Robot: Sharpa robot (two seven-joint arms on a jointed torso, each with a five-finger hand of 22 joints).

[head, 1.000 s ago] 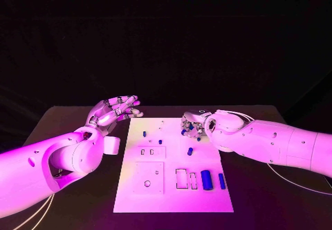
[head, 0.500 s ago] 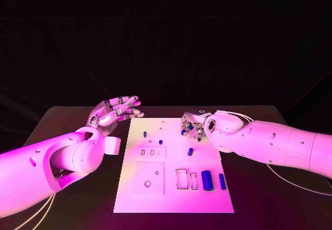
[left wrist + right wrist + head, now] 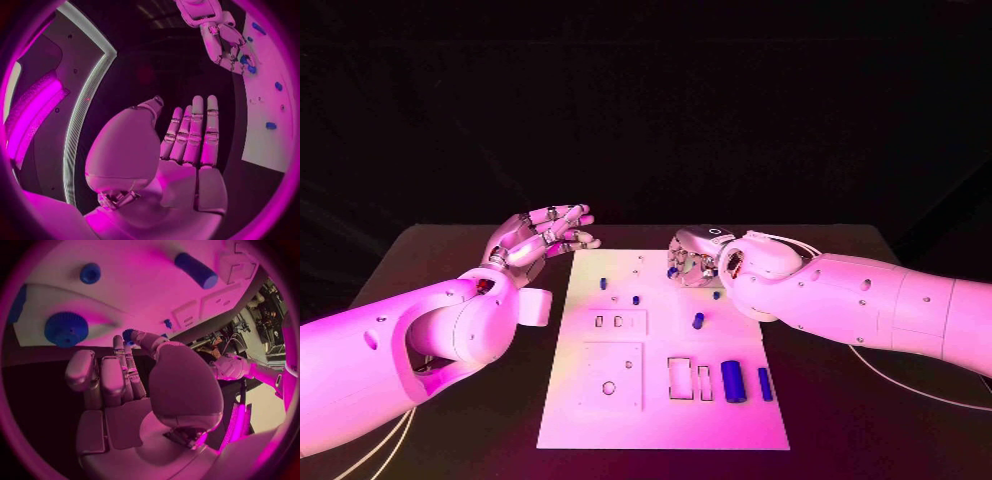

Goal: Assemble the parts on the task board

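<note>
The white task board [image 3: 661, 415] lies in the middle of the table. My right hand [image 3: 697, 260] hovers over its far right corner, and its thumb and a finger pinch a small blue part [image 3: 129, 334]. The left wrist view shows that hand [image 3: 224, 37] above the board [image 3: 265, 110] with blue at its fingertips. My left hand [image 3: 540, 235] is raised left of the board's far left corner, fingers apart, holding nothing [image 3: 187, 135]. Small blue pegs [image 3: 604, 283] [image 3: 636, 298] [image 3: 698, 320] stand on the board. A big blue cylinder [image 3: 731, 380] and a blue bar [image 3: 764, 383] lie near its right edge.
A blue toothed knob [image 3: 65, 329], a round blue piece [image 3: 90, 273] and a blue cylinder [image 3: 195, 270] lie on the board under my right hand. White recessed blocks [image 3: 612, 375] sit in the board's left half. Bare black table [image 3: 444, 260] runs along both sides.
My right hand has shifted slightly to the left with the small blue part still in its pinch. The left hand has hardly moved.
</note>
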